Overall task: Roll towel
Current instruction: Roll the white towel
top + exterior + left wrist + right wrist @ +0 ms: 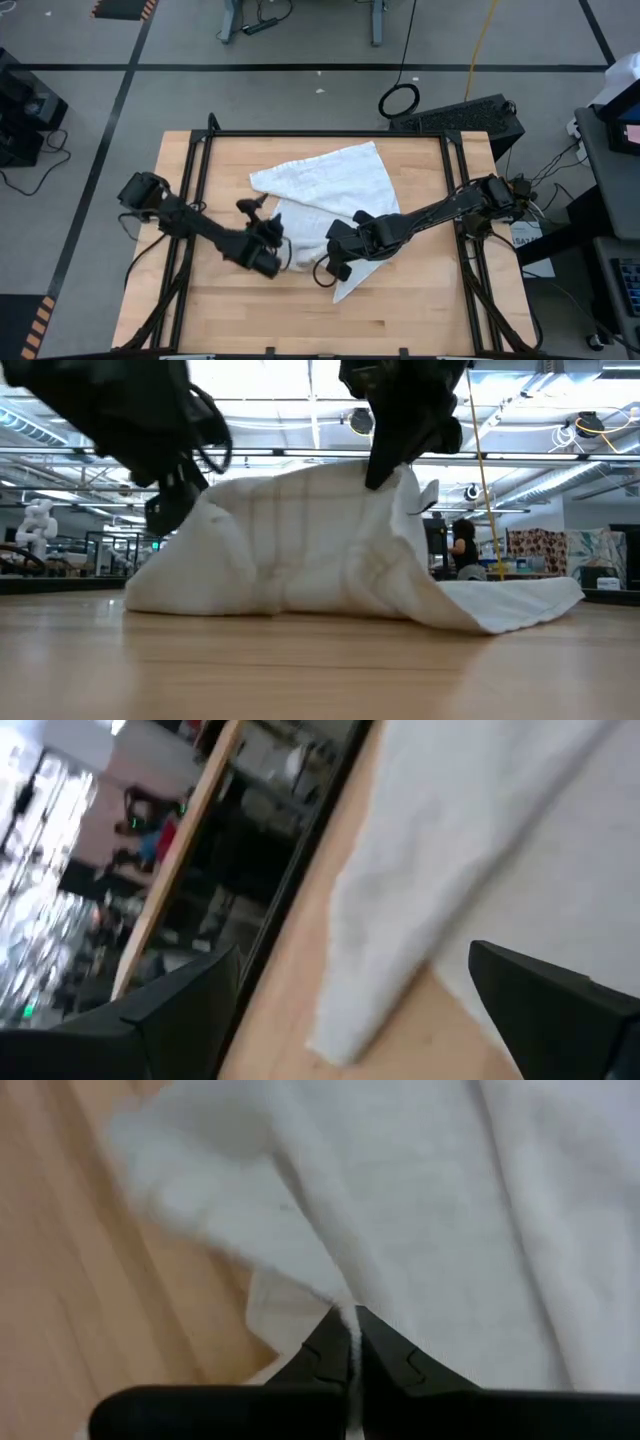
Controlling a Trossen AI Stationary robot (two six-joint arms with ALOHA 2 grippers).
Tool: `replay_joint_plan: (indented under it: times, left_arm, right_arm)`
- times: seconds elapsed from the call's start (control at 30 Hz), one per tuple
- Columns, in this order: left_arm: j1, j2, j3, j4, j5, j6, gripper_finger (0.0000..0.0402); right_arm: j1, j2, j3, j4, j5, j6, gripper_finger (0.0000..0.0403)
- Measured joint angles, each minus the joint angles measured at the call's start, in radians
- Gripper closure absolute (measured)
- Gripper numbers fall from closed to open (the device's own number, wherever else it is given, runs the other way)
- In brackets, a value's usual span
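White towel (335, 185) with faint grey grid lines, spread over the middle of the wooden table (420, 300), far part lying flat with a corner toward the table's far edge, near part gathered and lifted. Seen from table height as a raised hump (300, 550), held up at one place, with a flat tail trailing off along the wood to one side. Narrow strip hanging down toward the table's near edge, just below the right gripper.

Right gripper (340, 255) at the towel's near middle, arm reaching in from the right side of the table. Fingers (375, 1352) pressed together in the right wrist view, a thin fold of white cloth (340, 1230) pinched between the tips and running down the slit between them. Clamped on the towel, then, with cloth billowing beyond the tips and bare wood to one side.

Left gripper (268, 250) at the towel's near left edge, arm coming in from the left side. Fingers (560, 1010) spread wide apart in the left wrist view, a loose folded edge of cloth (400, 940) lying in the gap over the wood. Possibly brushing the cloth at one finger; blur too heavy to settle contact, but no grip evident.

Beyond the table, a person (465, 550) in the room behind.
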Motion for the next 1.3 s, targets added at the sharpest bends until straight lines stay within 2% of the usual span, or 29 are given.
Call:
replay_joint_plan:
  times: [0.07, 0.17, 0.33, 0.43, 0.57, 0.7, 0.8, 0.93, 1.03, 1.17, 1.3]
  left_arm:
    - [0.009, -0.033, 0.000, 0.011, 0.052, 0.016, 0.0008]
    - [-0.051, -0.082, 0.000, 0.092, 0.096, -0.022, 0.0008]
    - [-0.217, -0.095, 0.000, 0.437, 0.108, 0.006, 0.0008]
    - [-0.261, -0.039, 0.002, 0.679, 0.124, 0.081, 0.0008]
    - [-0.264, 0.088, 0.000, 0.939, 0.149, 0.202, 0.0008]
    - [-0.255, 0.226, 0.009, 1.079, 0.085, 0.271, 0.0008]
    - [-0.241, 0.300, 0.047, 1.103, -0.015, 0.289, 0.0008]
    - [-0.194, 0.384, 0.082, 1.094, -0.047, 0.276, 0.0008]
    - [-0.161, 0.391, 0.103, 1.054, -0.089, 0.217, 0.0008]
    - [-0.147, 0.357, 0.114, 0.823, -0.158, 0.099, 0.0018]
    - [-0.141, 0.288, 0.121, 0.549, -0.166, -0.077, 0.0052]
  right_arm:
    - [-0.002, 0.000, 0.000, -0.001, 0.038, 0.002, 0.0403]
    - [-0.012, 0.000, 0.000, 0.003, 0.079, 0.006, 0.0403]
    - [-0.022, 0.000, 0.000, 0.031, 0.126, -0.001, 0.0403]
    - [-0.023, 0.001, 0.000, 0.043, 0.127, -0.006, 0.0403]
    - [-0.023, 0.001, 0.000, 0.055, 0.127, -0.008, 0.0403]
    - [-0.021, 0.001, 0.000, 0.059, 0.128, -0.007, 0.0403]
    - [-0.021, 0.001, 0.000, 0.061, 0.128, -0.006, 0.0403]
    - [-0.020, 0.002, 0.000, 0.073, 0.128, -0.006, 0.0403]
    - [-0.011, 0.002, 0.000, 0.071, 0.127, -0.003, 0.0403]
    - [0.011, 0.002, 0.000, 0.039, 0.125, 0.024, 0.0403]
    - [0.035, 0.002, 0.000, -0.013, 0.122, 0.062, 0.0403]
